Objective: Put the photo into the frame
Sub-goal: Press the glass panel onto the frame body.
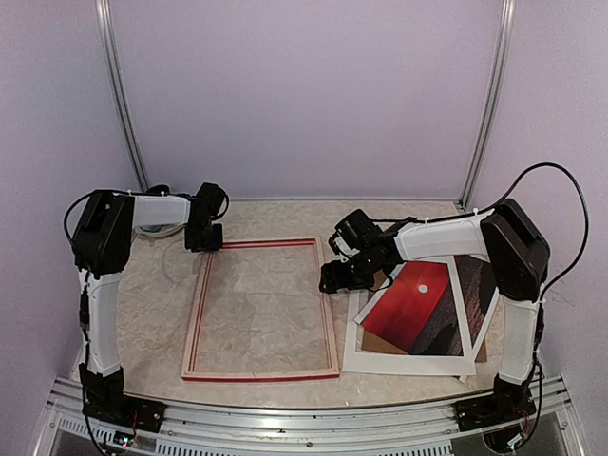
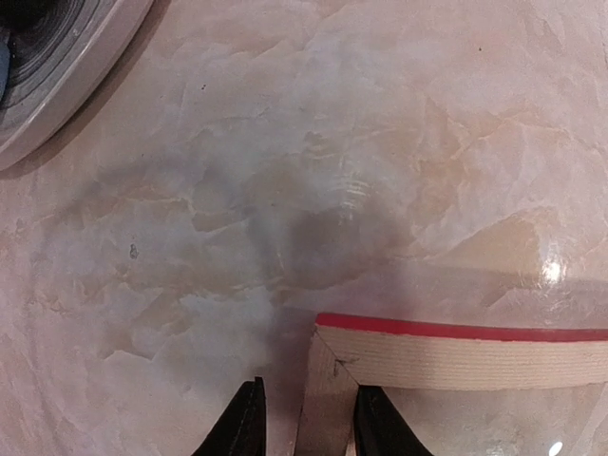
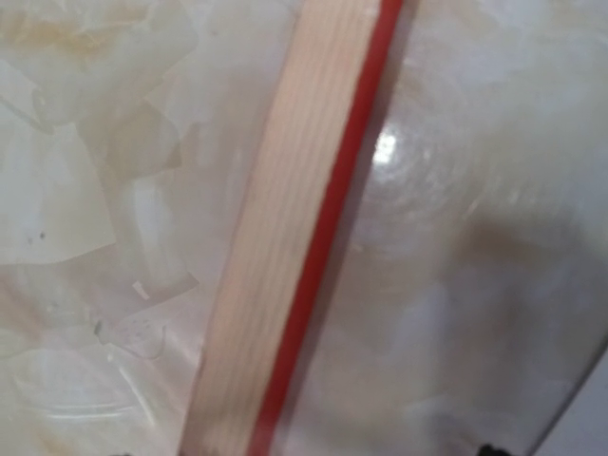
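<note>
1. We see the frame (image 1: 261,376) lying flat on the table (image 1: 266,214), left of centre, with bare table showing through its opening.
2. The photo (image 1: 408,304) is outside the frame, just to its right. It lies askew on a white mat (image 1: 408,361), and a brown board (image 1: 481,351) peeks out from under the mat.
3. The left gripper (image 1: 203,242) is at the frame's far left corner. In its wrist view the gripper (image 2: 309,432) stands narrowly parted, its fingers (image 2: 237,427) astride the pale wood rail (image 2: 456,361). We make out a gap between the outer finger and the wood; on the inner side we cannot tell whether it touches.
4. The right gripper (image 1: 347,277) hangs at the frame's right rail, between frame and photo. It is spread wide and we see nothing in it. Its wrist view shows the rail (image 3: 285,237) running slantwise below.
5. A grey round thing (image 2: 47,76) sits on the table beyond the left gripper.
</note>
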Robot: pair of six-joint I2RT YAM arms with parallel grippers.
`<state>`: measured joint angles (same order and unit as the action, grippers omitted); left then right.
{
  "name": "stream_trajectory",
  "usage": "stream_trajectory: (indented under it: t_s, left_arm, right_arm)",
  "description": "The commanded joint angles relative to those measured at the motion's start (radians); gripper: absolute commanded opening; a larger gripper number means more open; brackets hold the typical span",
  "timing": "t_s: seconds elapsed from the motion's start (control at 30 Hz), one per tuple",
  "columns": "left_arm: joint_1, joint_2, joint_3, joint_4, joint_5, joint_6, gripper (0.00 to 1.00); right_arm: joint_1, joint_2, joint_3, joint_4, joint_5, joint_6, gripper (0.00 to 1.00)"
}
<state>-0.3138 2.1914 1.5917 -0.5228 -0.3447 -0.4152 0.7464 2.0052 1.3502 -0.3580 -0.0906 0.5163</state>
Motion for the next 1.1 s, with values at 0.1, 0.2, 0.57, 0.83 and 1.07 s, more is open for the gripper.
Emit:
stream_trajectory:
  t_s: [0.1, 0.2, 0.57, 0.83, 1.07]
  left_arm:
    - [0.014, 0.089, 0.028, -0.077, -0.005, 0.000, 0.33]
    - [0.006, 0.069, 0.005, -0.124, -0.002, 0.006, 0.33]
    - [-0.020, -0.095, -0.177, -0.168, 0.061, 0.008, 0.33]
    - [-0.044, -0.139, -0.200, -0.175, 0.076, 0.007, 0.32]
    - [-0.044, -0.123, -0.206, -0.162, 0.101, 0.001, 0.30]
  right_arm:
    - [0.011, 0.013, 0.004, 0.002, -0.007, -0.005, 0.78]
    - [0.011, 0.012, 0.004, 0.003, -0.005, -0.006, 0.77]
    - [0.011, 0.030, 0.041, -0.008, 0.002, 0.020, 0.76]
    - [0.013, 0.046, 0.093, -0.016, -0.021, 0.017, 0.71]
    - [0.132, -0.082, 0.057, 0.000, 0.016, -0.331, 0.76]
